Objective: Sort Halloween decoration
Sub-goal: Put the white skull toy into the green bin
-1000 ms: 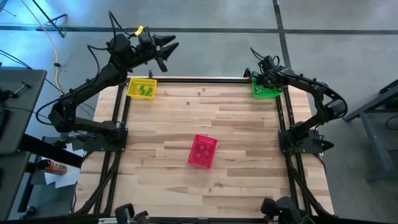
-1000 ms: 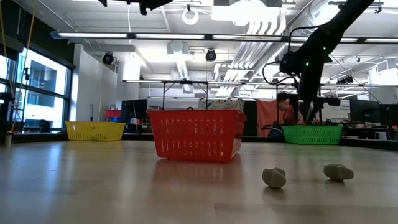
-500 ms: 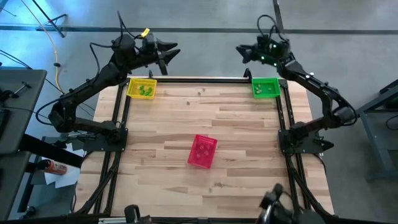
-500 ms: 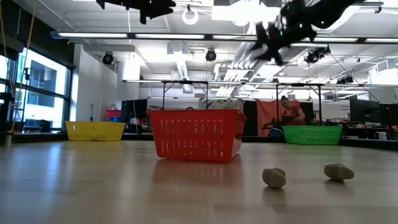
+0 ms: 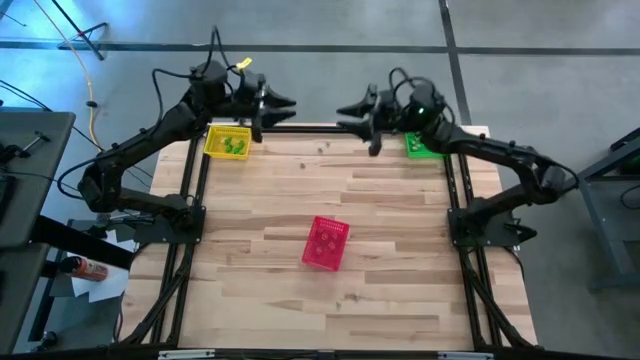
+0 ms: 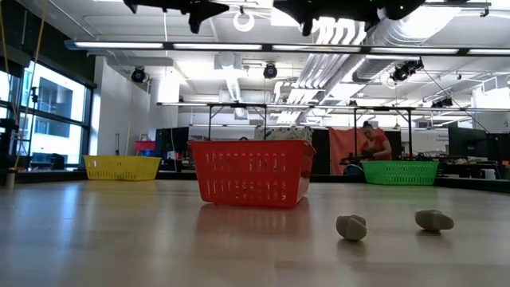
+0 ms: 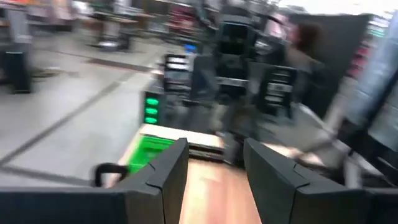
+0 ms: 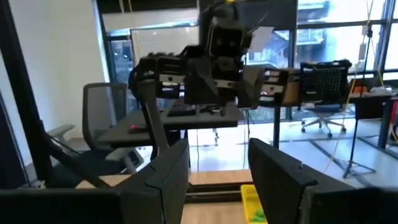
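Small green trinkets [image 5: 235, 146] lie in the yellow basket [image 5: 228, 142] at the far left corner. The pink basket [image 5: 326, 242] stands mid-table with tiny trinkets inside. The green basket [image 5: 428, 148] sits at the far right corner, partly under my right arm. Both grippers hang high over the table's far edge, level and facing each other. My left gripper [image 5: 287, 102] [image 7: 214, 146] is open and empty. My right gripper [image 5: 345, 108] [image 8: 217, 146] is open and empty too. The right wrist view looks straight at the left gripper [image 8: 217, 68].
Two small pale lumps [image 6: 351, 227] [image 6: 433, 221] lie on the wood near the low camera. A black frame rail [image 5: 320, 128] runs along the table's far edge. A person [image 6: 373, 145] sits in the room beyond the green basket [image 6: 401, 172].
My right gripper has risen from over the green basket and swung left along the far edge, rolling and tipping up from pointing down to level, facing the left gripper. My left gripper has turned a little and sunk slightly.
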`<state>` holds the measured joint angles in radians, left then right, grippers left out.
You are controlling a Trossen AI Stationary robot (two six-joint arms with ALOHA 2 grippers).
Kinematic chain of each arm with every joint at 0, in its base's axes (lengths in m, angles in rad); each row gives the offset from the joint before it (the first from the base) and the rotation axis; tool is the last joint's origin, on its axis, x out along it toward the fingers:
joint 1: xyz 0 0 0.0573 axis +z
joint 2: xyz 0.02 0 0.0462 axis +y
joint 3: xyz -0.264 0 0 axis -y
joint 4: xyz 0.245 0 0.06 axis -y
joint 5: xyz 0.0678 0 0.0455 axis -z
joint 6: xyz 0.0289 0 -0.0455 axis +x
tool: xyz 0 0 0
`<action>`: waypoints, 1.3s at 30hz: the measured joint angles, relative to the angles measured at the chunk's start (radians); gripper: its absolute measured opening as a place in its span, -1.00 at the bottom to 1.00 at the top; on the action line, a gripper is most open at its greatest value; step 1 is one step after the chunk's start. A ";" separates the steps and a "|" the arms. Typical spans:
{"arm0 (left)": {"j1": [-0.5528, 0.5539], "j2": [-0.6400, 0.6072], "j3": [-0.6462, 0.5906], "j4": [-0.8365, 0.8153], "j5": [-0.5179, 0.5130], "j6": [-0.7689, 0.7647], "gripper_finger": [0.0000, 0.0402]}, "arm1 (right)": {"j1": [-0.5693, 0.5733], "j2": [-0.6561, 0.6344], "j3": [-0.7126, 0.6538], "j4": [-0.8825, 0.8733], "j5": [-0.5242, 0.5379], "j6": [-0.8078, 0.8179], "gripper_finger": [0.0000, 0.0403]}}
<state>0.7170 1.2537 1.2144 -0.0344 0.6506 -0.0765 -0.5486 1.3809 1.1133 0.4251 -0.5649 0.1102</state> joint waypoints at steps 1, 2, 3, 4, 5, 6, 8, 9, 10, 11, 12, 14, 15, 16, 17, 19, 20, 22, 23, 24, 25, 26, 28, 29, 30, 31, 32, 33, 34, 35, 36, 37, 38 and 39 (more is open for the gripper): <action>0.000 0.000 0.000 -0.012 0.036 0.015 -0.27 | 0.032 0.001 0.000 -0.004 0.040 -0.009 -0.20; 0.000 0.000 0.000 -0.022 0.064 0.027 -0.27 | 0.063 0.002 -0.001 -0.005 0.078 -0.023 -0.20; 0.000 0.000 0.000 -0.035 0.082 0.035 -0.27 | 0.093 0.003 -0.001 0.001 0.123 -0.042 -0.20; 0.002 0.000 0.000 -0.052 0.086 0.042 -0.27 | 0.119 0.004 -0.001 0.004 0.170 -0.055 -0.20; 0.003 0.000 0.000 -0.074 0.086 0.053 -0.27 | 0.138 0.005 0.000 0.000 0.208 -0.057 -0.20; 0.006 0.000 0.000 -0.097 0.086 0.066 -0.27 | 0.152 0.007 0.001 -0.007 0.234 -0.054 -0.20; 0.013 0.000 0.000 -0.136 0.084 0.086 -0.27 | 0.171 0.007 0.013 -0.020 0.283 -0.034 -0.20; 0.016 0.000 0.000 -0.149 0.084 0.086 -0.27 | 0.175 0.006 0.019 -0.024 0.304 -0.026 -0.20; 0.016 0.000 0.000 -0.157 0.084 0.085 -0.27 | 0.177 0.006 0.023 -0.031 0.322 -0.018 -0.20; 0.016 0.000 0.000 -0.163 0.084 0.086 -0.27 | 0.177 0.005 0.027 -0.045 0.333 -0.010 -0.20; 0.016 0.000 0.000 -0.165 0.084 0.087 -0.27 | 0.176 0.006 0.029 -0.059 0.336 -0.006 -0.20; 0.010 0.000 0.000 -0.164 0.083 0.085 -0.27 | 0.171 0.006 0.034 -0.077 0.337 -0.008 -0.20; 0.006 0.000 0.000 -0.164 0.078 0.079 -0.27 | 0.167 0.006 0.036 -0.081 0.337 -0.013 -0.20; 0.004 0.000 0.000 -0.165 0.072 0.077 -0.27 | 0.161 0.006 0.038 -0.082 0.337 -0.019 -0.20; -0.001 0.000 0.000 -0.170 0.063 0.074 -0.27 | 0.154 0.006 0.038 -0.084 0.337 -0.022 -0.20; -0.015 0.000 0.000 -0.183 0.018 0.082 -0.27 | 0.139 0.006 0.038 -0.087 0.336 -0.021 -0.20; -0.026 0.000 0.000 -0.199 -0.021 0.103 -0.27 | 0.130 0.006 0.038 -0.089 0.336 -0.020 -0.20; -0.049 0.006 0.004 -0.250 -0.114 0.207 -0.27 | 0.115 0.006 0.038 -0.104 0.336 -0.018 -0.20; -0.059 0.014 0.013 -0.292 -0.168 0.275 -0.27 | 0.107 0.006 0.038 -0.115 0.336 -0.018 -0.20; -0.065 0.032 0.031 -0.347 -0.225 0.343 -0.27 | 0.101 0.006 0.038 -0.124 0.335 -0.017 -0.20; -0.067 0.054 0.054 -0.404 -0.282 0.406 -0.27 | 0.095 0.006 0.038 -0.131 0.333 -0.017 -0.20; -0.067 0.083 0.077 -0.462 -0.328 0.461 -0.27 | 0.091 0.006 0.038 -0.139 0.333 -0.017 -0.20; -0.052 0.155 0.126 -0.569 -0.390 0.554 -0.27 | 0.083 0.006 0.038 -0.160 0.331 -0.018 -0.20; -0.044 0.193 0.148 -0.609 -0.398 0.594 -0.27 | 0.081 0.006 0.038 -0.170 0.330 -0.020 -0.20; -0.037 0.233 0.169 -0.644 -0.399 0.632 -0.27 | 0.079 0.006 0.038 -0.175 0.329 -0.021 -0.20; -0.033 0.269 0.189 -0.669 -0.401 0.671 -0.27 | 0.077 0.006 0.038 -0.178 0.329 -0.021 -0.20; -0.031 0.307 0.204 -0.679 -0.401 0.712 -0.27 | 0.077 0.006 0.038 -0.182 0.329 -0.021 -0.20; -0.031 0.341 0.213 -0.683 -0.399 0.759 -0.27 | 0.077 0.006 0.038 -0.186 0.329 -0.021 -0.20; -0.031 0.376 0.218 -0.688 -0.398 0.804 -0.27 | 0.077 0.006 0.038 -0.189 0.329 -0.022 -0.20; -0.032 0.412 0.219 -0.691 -0.398 0.854 -0.27 | 0.077 0.006 0.038 -0.190 0.329 -0.023 -0.20; -0.032 0.448 0.221 -0.695 -0.398 0.901 -0.27 | 0.077 0.006 0.038 -0.191 0.329 -0.023 -0.20; -0.032 0.482 0.224 -0.696 -0.398 0.943 -0.27 | 0.077 0.006 0.038 -0.195 0.329 -0.021 -0.20; -0.033 0.514 0.228 -0.696 -0.398 0.975 -0.27 | 0.077 0.006 0.038 -0.201 0.329 -0.015 -0.20; -0.036 0.544 0.230 -0.693 -0.397 1.000 -0.27 | 0.077 0.006 0.038 -0.206 0.329 -0.015 -0.20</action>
<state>0.6809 1.7974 1.4445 -0.7273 0.2536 0.9236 -0.4717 1.3869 1.1511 0.2193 -0.2356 0.0954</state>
